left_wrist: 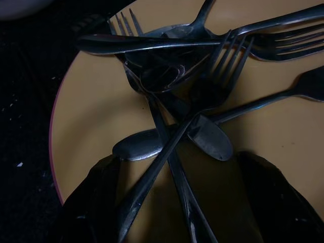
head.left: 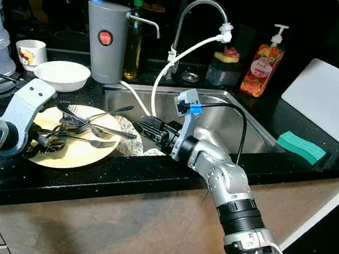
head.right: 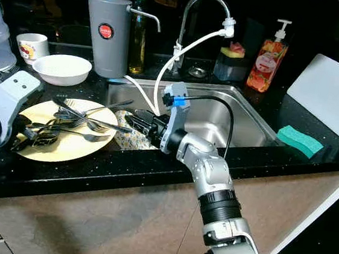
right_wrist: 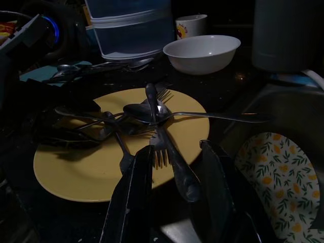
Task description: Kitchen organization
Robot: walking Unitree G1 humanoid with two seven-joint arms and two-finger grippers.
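On the yellow plate [head.left: 76, 153] (round, glossy) silver cutlery [head.left: 87, 129] lies crisscrossed.

A green sponge [head.left: 301, 147] lies near a white cutting board [head.left: 332, 99], soap bottle [head.left: 263, 63] behind the sink

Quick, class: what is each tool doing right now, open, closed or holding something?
Left tool: open, over the cutlery on the yellow plate.
Right tool: open, holding nothing.

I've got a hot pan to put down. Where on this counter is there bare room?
Best patch: the black counter right of the sink, between the soap bottle, sponge and cutting board. The left is crowded: yellow plate piled with cutlery, the left claw, bowl and cup.
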